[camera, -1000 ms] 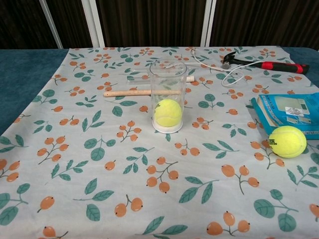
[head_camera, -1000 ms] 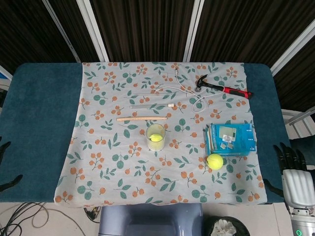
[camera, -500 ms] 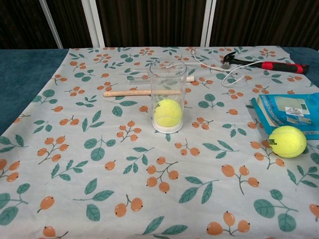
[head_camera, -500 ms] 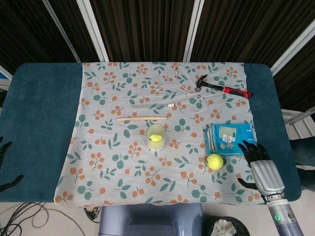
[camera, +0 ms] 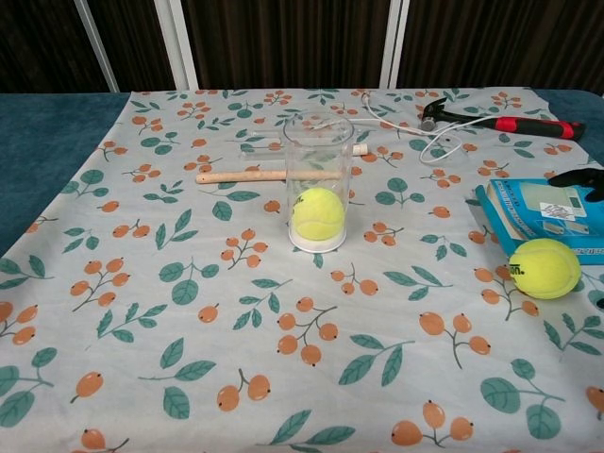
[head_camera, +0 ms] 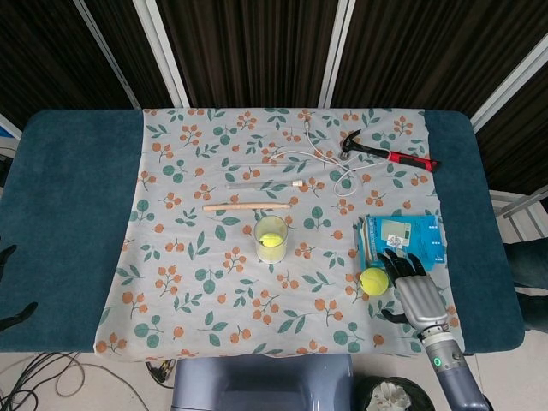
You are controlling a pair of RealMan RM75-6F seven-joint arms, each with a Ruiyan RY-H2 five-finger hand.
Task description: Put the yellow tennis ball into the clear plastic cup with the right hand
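The tennis ball [head_camera: 373,281] you want lies loose on the flowered cloth [head_camera: 188,257], touching or nearly touching the near edge of the blue packet [head_camera: 402,241], which likely keeps it from rolling away from you. Take the clear cup [head_camera: 271,239] as your landmark: this ball sits well off to the cup's right and a little nearer the robot. The cup stands upright near the middle of the cloth, mouth up, and there is already a second yellow ball [camera: 317,212] resting at its bottom, so judge the room left above it before you drop another in.

Your right hand [head_camera: 415,291] is just beside the loose ball on the side away from the cup, palm down, fingers spread wide and holding nothing. In the chest view only dark fingertips [camera: 578,178] show at the right edge over the packet, so you cannot tell from there how high the hand is. The fingers reach over the packet rather than around the ball, so the hand looks set for a grasp from above and from the right, not yet closing.

Your left hand [head_camera: 8,282] is only a sliver at the far left edge, well beyond the cup; you cannot tell how its fingers stand.

Behind the cup lie a wooden stick [head_camera: 247,206], a white cable [head_camera: 321,158] and a hammer [head_camera: 390,154], all clear of the path from ball to cup.
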